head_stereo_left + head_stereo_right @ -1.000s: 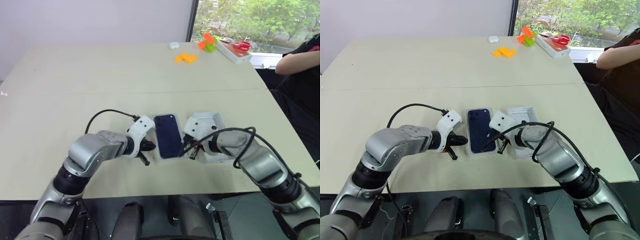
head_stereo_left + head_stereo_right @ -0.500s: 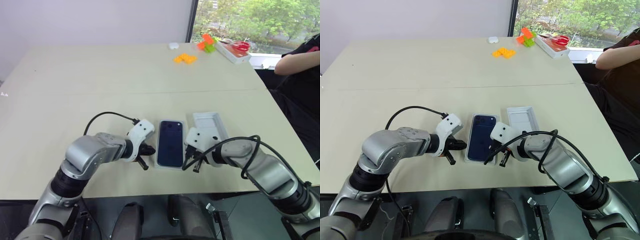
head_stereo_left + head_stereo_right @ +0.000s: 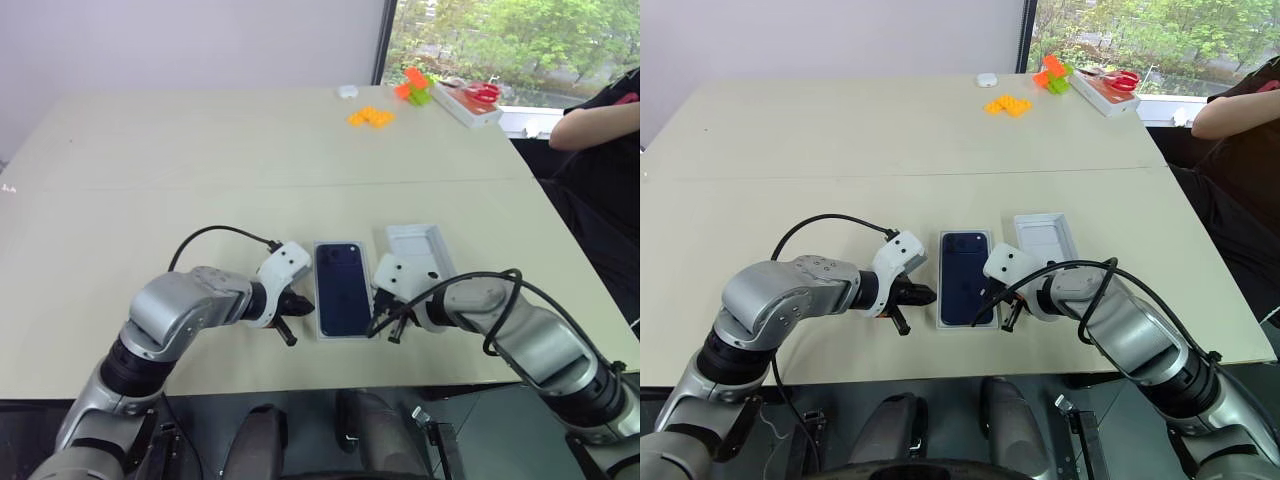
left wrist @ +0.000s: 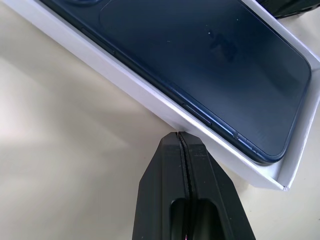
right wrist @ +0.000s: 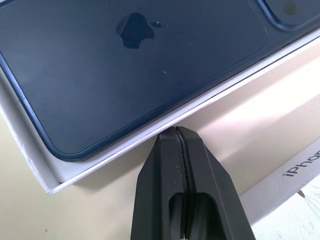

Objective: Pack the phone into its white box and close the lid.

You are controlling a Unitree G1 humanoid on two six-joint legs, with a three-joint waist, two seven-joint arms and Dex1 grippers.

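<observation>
I see the phone [image 3: 342,288] lying back-up in the white box [image 4: 150,102] on the bench [image 3: 200,160]. L gripper [image 3: 287,320] & R gripper [image 3: 385,325] flank it, fingers pressed together (holding nothing). The lid [image 3: 420,248] sits just right. Orange blocks [image 3: 370,117] far off.

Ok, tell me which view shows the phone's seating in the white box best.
The right wrist view: the phone lies back-up inside the white box, its rim around the corner. The left wrist view shows another edge and corner; both eye views show it whole but small.
</observation>
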